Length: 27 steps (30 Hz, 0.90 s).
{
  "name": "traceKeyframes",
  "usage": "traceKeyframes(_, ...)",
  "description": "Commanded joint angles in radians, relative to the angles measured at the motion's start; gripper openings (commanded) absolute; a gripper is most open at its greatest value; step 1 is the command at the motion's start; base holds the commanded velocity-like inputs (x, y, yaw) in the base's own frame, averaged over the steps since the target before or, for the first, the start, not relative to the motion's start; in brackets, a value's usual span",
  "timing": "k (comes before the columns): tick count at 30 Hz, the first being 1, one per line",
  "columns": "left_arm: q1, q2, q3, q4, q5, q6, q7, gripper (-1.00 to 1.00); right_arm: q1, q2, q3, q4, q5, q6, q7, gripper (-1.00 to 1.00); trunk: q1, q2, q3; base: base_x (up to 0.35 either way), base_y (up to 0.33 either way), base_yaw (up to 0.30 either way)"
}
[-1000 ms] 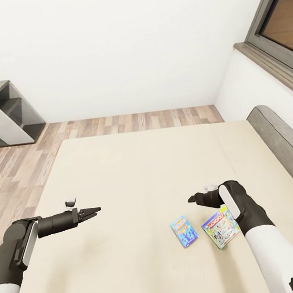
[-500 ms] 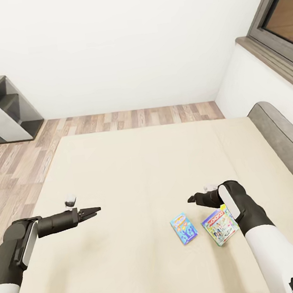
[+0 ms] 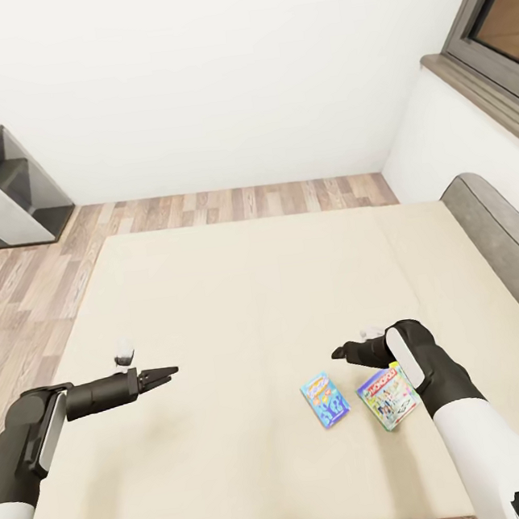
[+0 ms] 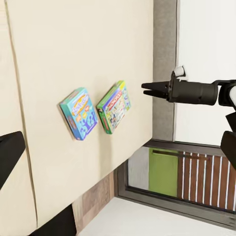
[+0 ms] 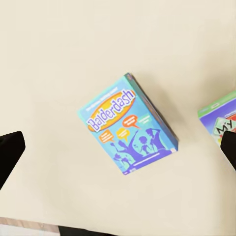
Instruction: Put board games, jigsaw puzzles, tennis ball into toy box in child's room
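Blue game: flat on bed, beside green game.
My right pincer: wide open, empty, above them.
Left pincer: wide open, empty.
Technique: I should stay open wide, descend, grip across its short edges.

2 board games on bed

A plain white wall closes off the far side, meeting a brown wood-plank floor whose boards run in mixed light and dark tones. At the upper right, a tall dark-framed window sits above a dark sill, with a reddish-brown surface behind the glass. In the left wrist view the same dark window frame shows a bright green panel and brown vertical slats beyond the glass.
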Motion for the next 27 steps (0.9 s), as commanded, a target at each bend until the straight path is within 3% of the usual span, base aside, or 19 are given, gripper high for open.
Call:
traceKeyframes(1,0.000,0.000,0.000,-0.001,0.002,0.008,-0.002,1.00,-0.001,0.000,-0.001,0.000,0.004,0.004,0.005,1.00,0.000,-0.002,-0.003,0.000,0.000,0.000)
traceKeyframes(7,-0.001,0.001,0.001,-0.010,0.003,0.008,-0.004,1.00,-0.001,0.001,-0.001,-0.001,0.005,0.004,0.007,1.00,0.000,-0.002,-0.013,0.000,0.000,0.000)
traceKeyframes(13,-0.002,0.003,0.000,-0.055,0.023,0.008,-0.048,1.00,-0.002,0.001,-0.002,-0.010,0.005,0.004,0.008,1.00,0.000,-0.002,-0.023,0.000,0.000,0.000)
traceKeyframes(20,-0.002,0.023,-0.001,-0.115,0.039,0.008,-0.112,1.00,-0.002,0.001,-0.002,-0.052,0.004,0.004,0.009,1.00,0.000,-0.002,-0.034,0.000,0.000,0.000)
traceKeyframes(27,-0.002,0.033,-0.001,-0.130,0.043,0.008,-0.133,1.00,-0.002,0.003,-0.001,-0.082,0.004,0.004,0.019,1.00,0.000,-0.002,-0.046,0.000,0.000,0.000)
